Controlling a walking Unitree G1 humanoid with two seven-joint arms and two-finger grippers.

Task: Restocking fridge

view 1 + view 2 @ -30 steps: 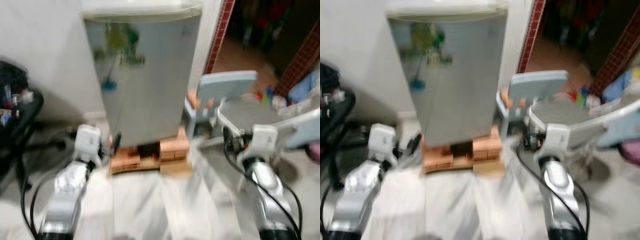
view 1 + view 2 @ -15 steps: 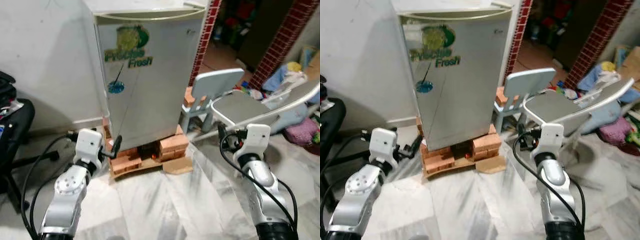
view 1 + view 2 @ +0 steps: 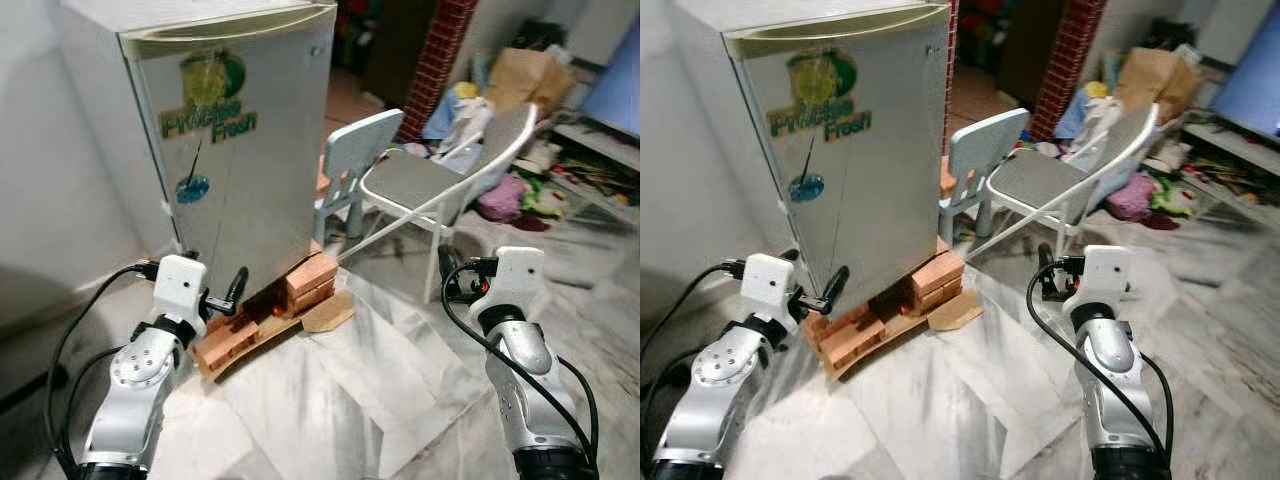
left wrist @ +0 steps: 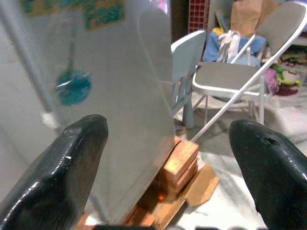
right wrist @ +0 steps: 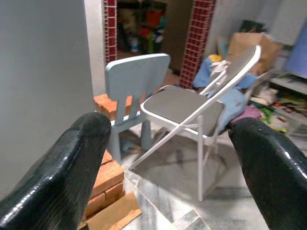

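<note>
Facing closed fridge (image 3: 230, 150), tools apart.

Pale marbled stone floor (image 3: 330, 400) underfoot, glossy, streaked grey and white. Plain whitish wall (image 3: 40, 180) at the left. Near the middle, a small pale blue plastic child's chair (image 3: 355, 160), just beside a grey metal folding chair (image 3: 430, 185) with a padded seat and slanted white legs. Behind them, a dark red tiled pillar (image 3: 440, 50) edging a dim doorway. At the far right, a heap of coloured clothes and bags (image 3: 500, 190) against the wall, with a brown paper bag (image 3: 520, 75) standing above. Even indoor light, soft shadows.
</note>
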